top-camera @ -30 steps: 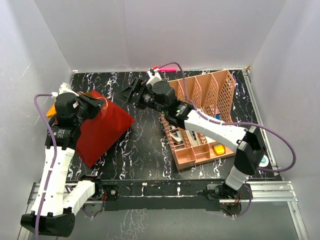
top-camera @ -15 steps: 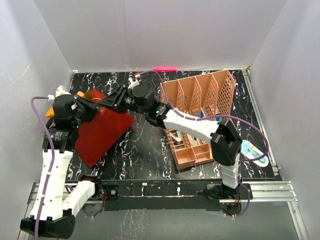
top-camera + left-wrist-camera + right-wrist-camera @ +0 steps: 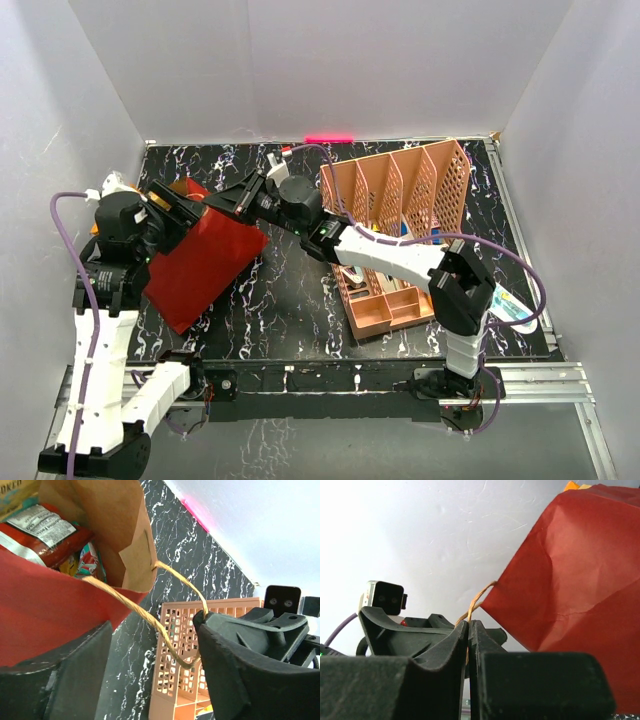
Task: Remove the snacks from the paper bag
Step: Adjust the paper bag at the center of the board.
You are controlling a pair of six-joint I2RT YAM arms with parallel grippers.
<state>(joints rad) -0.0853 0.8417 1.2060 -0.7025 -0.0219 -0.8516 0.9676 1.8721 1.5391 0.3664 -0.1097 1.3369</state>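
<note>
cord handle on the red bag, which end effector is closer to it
Right. The right end effector is shut on the cord handle, just off a corner of the paper bag. The left end effector is open at the bag's mouth, with the cord looping across its gap.

A red paper bag (image 3: 205, 262) is seen held up tilted over the left part of the black marbled table (image 3: 290, 300), with its mouth turned toward the far left corner. The left gripper (image 3: 170, 212) is held at that mouth, and the right gripper (image 3: 217, 202) is stretched across to the bag's far upper edge. A pink mesh organiser (image 3: 400, 185) is stood on the right half.
</note>
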